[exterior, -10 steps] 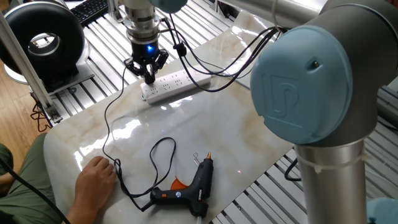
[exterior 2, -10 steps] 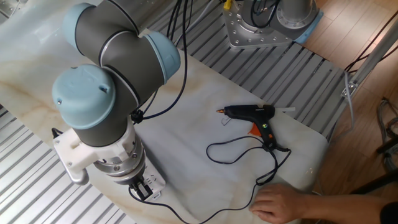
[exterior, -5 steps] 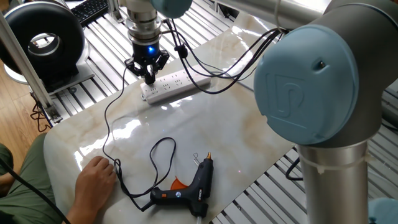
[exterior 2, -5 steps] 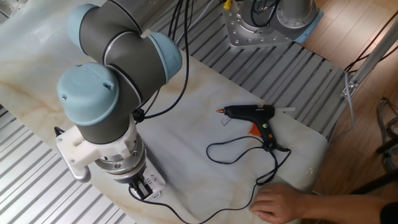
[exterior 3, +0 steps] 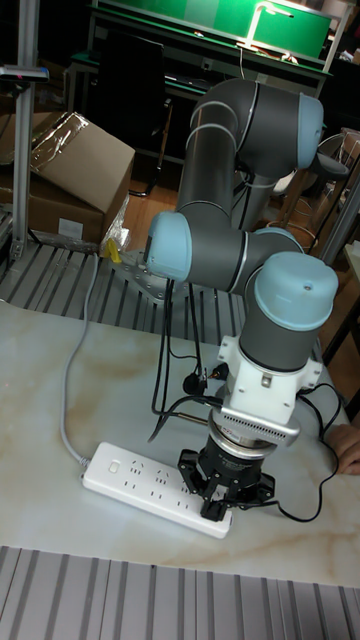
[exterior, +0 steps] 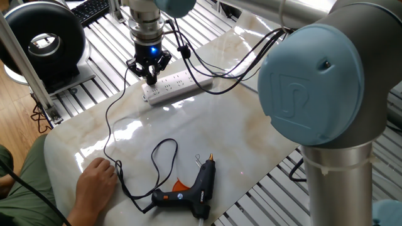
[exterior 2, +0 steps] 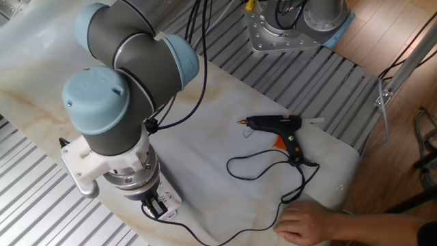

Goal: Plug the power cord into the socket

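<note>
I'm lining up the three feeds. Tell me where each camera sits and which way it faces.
One fixed view: high behind the arm's base, facing the gripper on the power strip; big elbow joint foreground.
The other fixed view: opposite side, above, facing the glue gun; the person's hand shows.
Tall fixed view: raised above the table edge, facing the whole arm.
All three share the gripper.

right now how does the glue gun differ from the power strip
The glue gun is black, pistol-shaped with an orange trigger; the power strip is white, long and flat. The glue gun lies free at the table end near a person's hand; the power strip sits directly under the gripper. The gun trails a thin black cord; the strip has a pale grey cable. Both rest on the marble tabletop.
</note>
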Controlling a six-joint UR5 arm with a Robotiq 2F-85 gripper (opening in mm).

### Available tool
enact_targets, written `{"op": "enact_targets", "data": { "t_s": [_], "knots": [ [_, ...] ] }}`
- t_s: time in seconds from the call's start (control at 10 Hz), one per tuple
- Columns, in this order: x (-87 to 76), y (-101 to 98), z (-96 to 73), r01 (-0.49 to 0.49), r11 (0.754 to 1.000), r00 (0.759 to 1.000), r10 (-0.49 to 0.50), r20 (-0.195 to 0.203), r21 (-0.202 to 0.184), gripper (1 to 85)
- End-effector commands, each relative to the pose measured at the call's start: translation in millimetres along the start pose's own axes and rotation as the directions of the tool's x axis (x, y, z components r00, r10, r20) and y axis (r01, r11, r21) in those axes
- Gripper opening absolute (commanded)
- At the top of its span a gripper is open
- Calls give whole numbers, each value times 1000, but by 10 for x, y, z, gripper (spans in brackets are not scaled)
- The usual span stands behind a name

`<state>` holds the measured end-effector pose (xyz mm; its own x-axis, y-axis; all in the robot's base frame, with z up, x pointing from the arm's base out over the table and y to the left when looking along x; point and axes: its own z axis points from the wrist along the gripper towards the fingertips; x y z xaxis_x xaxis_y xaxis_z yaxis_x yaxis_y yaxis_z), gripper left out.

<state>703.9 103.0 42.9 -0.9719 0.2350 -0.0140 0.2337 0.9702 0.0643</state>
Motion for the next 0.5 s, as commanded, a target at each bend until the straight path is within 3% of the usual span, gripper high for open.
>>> {"op": "enact_targets", "data": {
  "t_s": [0.0, 0.4],
  "knots": [
    [69, 39, -136, -13, 1000, 999, 13, -32, 4, 10],
    [62, 35, -118, -9, 1000, 1000, 9, -25, 3, 10]
  ]
}}
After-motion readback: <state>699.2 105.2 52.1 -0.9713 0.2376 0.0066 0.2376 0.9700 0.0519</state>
